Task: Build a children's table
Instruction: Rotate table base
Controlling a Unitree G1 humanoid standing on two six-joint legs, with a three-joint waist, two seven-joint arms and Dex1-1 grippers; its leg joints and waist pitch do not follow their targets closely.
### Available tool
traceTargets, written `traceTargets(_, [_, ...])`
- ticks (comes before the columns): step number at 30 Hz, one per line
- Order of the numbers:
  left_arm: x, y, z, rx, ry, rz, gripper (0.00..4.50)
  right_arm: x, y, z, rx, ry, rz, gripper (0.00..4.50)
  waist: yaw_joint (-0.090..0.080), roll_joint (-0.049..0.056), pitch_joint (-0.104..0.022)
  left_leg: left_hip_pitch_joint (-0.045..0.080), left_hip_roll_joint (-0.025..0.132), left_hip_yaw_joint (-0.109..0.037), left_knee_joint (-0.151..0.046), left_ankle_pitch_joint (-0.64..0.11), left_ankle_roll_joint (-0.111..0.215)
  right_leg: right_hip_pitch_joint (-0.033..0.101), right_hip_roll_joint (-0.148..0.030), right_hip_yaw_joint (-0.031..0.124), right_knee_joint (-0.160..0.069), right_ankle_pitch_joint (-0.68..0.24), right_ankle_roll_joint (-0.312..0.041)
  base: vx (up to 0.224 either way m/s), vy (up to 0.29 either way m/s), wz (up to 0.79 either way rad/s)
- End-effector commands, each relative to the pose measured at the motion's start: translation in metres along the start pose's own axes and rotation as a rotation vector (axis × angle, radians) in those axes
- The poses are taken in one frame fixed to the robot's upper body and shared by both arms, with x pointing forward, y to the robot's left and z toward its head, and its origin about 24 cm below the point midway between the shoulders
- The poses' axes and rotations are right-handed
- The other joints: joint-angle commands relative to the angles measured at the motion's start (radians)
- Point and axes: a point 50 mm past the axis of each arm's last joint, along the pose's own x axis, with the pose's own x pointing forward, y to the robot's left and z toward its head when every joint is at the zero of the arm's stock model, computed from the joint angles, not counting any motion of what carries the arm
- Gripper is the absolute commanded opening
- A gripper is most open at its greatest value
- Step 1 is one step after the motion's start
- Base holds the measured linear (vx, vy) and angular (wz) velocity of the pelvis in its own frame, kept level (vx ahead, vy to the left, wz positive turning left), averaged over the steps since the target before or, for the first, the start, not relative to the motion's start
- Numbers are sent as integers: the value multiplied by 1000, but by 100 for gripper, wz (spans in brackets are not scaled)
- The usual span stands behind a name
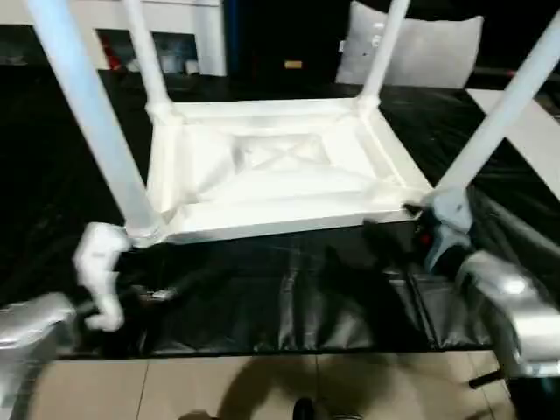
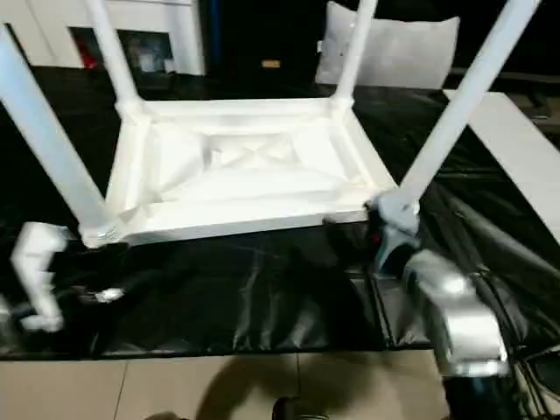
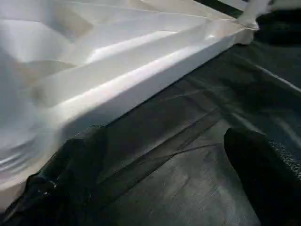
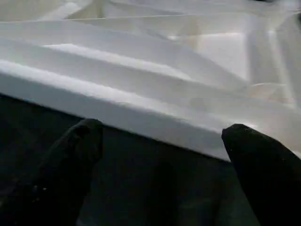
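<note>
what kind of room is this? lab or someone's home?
Probably a lab or workshop, not a home. The upturned table lies on a bench under a black cover, above a tiled floor. White cabinets stand behind. Both pincers hang open beside it.

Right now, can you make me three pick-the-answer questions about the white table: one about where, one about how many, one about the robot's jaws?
1. Where does the tabletop lie?
A. on the black cover
B. on the floor
C. on a chair

2. How many legs stand in the sockets?
A. one
B. two
C. four

3. How are the left gripper and right gripper jaws?
A. open, holding nothing
B. shut on a leg
C. shut on the tabletop

Answers: 1 A, the top rests upside down on the cover. 2 C, a leg rises from every corner. 3 A, both wrist views show fingers set wide apart.
</note>
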Motion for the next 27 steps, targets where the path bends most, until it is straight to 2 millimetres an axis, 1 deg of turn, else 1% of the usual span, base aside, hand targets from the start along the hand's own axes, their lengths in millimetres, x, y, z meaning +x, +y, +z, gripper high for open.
traceTargets(1, [-8,10,2,-5,-6,37,446,-2,5,1,8,7,16,450,-1,13,-37,-5,46,-2,-95,-113,72,57,-60,48,-77,-291,-197,0,0,0])
traceTargets(2, [-11,18,4,11,-12,86,446,-2,8,-2,9,23,14,450,-1,12,-36,-6,45,-2,-95,-114,69,58,-59,48,-77,-291,-192,0,0,0])
traceTargets(3, [-13,28,6,29,-22,163,446,-1,10,-4,15,40,2,450,1,19,-37,-5,44,-3,-96,-109,62,59,-59,49,-78,-282,-186,0,0,0])
traceTargets(4, [-13,28,6,29,-22,163,446,-1,10,-4,15,40,2,450,0,18,-38,-1,42,-1,-96,-118,58,56,-57,49,-79,-280,-181,0,0,0])
traceTargets(5, [-14,39,12,39,-53,224,446,0,11,-7,23,65,-14,450,-1,19,-39,-5,43,-4,-96,-112,54,61,-60,48,-76,-273,-183,0,0,0])
traceTargets(6, [-14,42,15,39,-71,234,446,0,12,-8,26,74,-20,450,1,19,-42,-5,41,-4,-96,-97,49,63,-60,49,-76,-256,-180,0,0,0])
traceTargets(7, [-9,45,18,41,-88,250,446,1,10,-10,26,85,-42,450,3,22,-44,-6,41,-5,-95,-75,44,66,-62,49,-71,-226,-186,0,0,0])
traceTargets(8, [-2,47,21,42,-110,260,446,4,8,-13,25,99,-67,450,3,21,-44,-3,42,-3,-95,-70,39,62,-61,48,-71,-214,-191,0,0,0])
traceTargets(9, [2,47,23,41,-124,258,446,6,6,-14,25,107,-78,450,4,23,-46,-3,42,-3,-94,-65,36,63,-62,48,-70,-205,-196,0,0,0])
traceTargets(10, [7,48,25,36,-144,258,446,8,4,-17,25,123,-100,450,4,22,-49,-5,42,-3,-92,-46,32,67,-65,49,-65,-174,-210,0,0,0])
traceTargets(11, [14,49,29,32,-169,255,446,10,1,-20,25,141,-121,450,4,22,-51,-8,42,-4,-91,-29,30,71,-66,49,-62,-153,-216,0,0,0])
traceTargets(12, [15,49,29,31,-175,254,446,11,1,-20,25,144,-125,450,3,20,-52,-7,39,-1,-89,-12,32,70,-63,48,-60,-126,-227,0,0,0])
traceTargets(13, [26,50,33,32,-201,239,446,15,-1,-23,23,160,-137,450,4,19,-58,-9,37,-1,-85,13,37,75,-65,48,-56,-95,-235,0,0,0])
traceTargets(14, [33,48,34,36,-210,206,446,18,-2,-25,28,167,-146,450,4,18,-58,-8,36,0,-84,18,39,75,-65,49,-56,-87,-239,0,0,0])
traceTargets(15, [41,45,37,32,-226,152,446,23,-3,-27,39,175,-152,450,4,12,-61,-9,35,2,-82,32,47,77,-66,49,-54,-76,-243,0,0,0])
traceTargets(16, [48,41,39,25,-242,107,446,27,-4,-28,50,182,-160,450,3,14,-63,-9,33,3,-81,34,49,78,-67,49,-55,-80,-252,0,0,0])
traceTargets(17, [58,34,41,26,-254,41,446,32,-7,-31,65,198,-191,450,6,11,-66,-10,37,3,-80,42,50,81,-71,50,-52,-72,-257,0,0,0])
traceTargets(18, [58,34,41,26,-254,41,446,32,-7,-31,65,198,-191,450,6,11,-66,-10,37,3,-80,42,50,81,-71,50,-52,-72,-257,0,0,0])
traceTargets(19, [66,20,42,22,-244,-81,446,39,-7,-33,64,208,-195,450,5,15,-69,-5,40,4,-79,54,52,77,-72,48,-46,-58,-271,0,0,0])
traceTargets(20, [69,12,42,16,-242,-145,446,42,-8,-33,64,205,-196,450,7,12,-69,-9,40,5,-79,60,55,80,-71,48,-45,-44,-275,0,0,0])
traceTargets(21, [71,5,43,14,-240,-202,446,45,-8,-33,68,204,-201,450,7,12,-70,-5,42,6,-78,63,57,78,-72,47,-43,-39,-279,0,0,0])
traceTargets(22, [74,-8,43,-2,-227,-299,446,52,-9,-30,85,186,-201,450,8,12,-71,-5,42,8,-78,69,60,76,-73,47,-40,-33,-291,0,0,0])
traceTargets(23, [74,-11,42,-9,-218,-325,446,54,-9,-29,90,176,-199,450,9,13,-70,-5,44,10,-78,62,61,76,-74,47,-39,-38,-297,0,0,0])
traceTargets(24, [75,-21,41,-17,-192,-392,446,59,-8,-24,94,148,-195,450,12,11,-70,-5,45,13,-78,58,64,76,-73,48,-41,-39,-295,0,0,0])
traceTargets(25, [76,-30,39,-43,-166,-460,446,63,-7,-19,86,124,-186,450,11,11,-71,-7,45,11,-78,57,62,79,-75,48,-38,-40,-296,0,0,0])
traceTargets(26, [76,-30,39,-43,-166,-460,446,63,-7,-19,86,124,-186,450,10,7,-70,-10,44,11,-79,50,58,82,-73,47,-39,-56,-287,0,0,0])
traceTargets(27, [77,-35,38,-58,-154,-490,446,65,-7,-16,79,115,-181,450,9,8,-69,-8,45,11,-80,43,57,81,-73,47,-41,-69,-282,0,0,0])
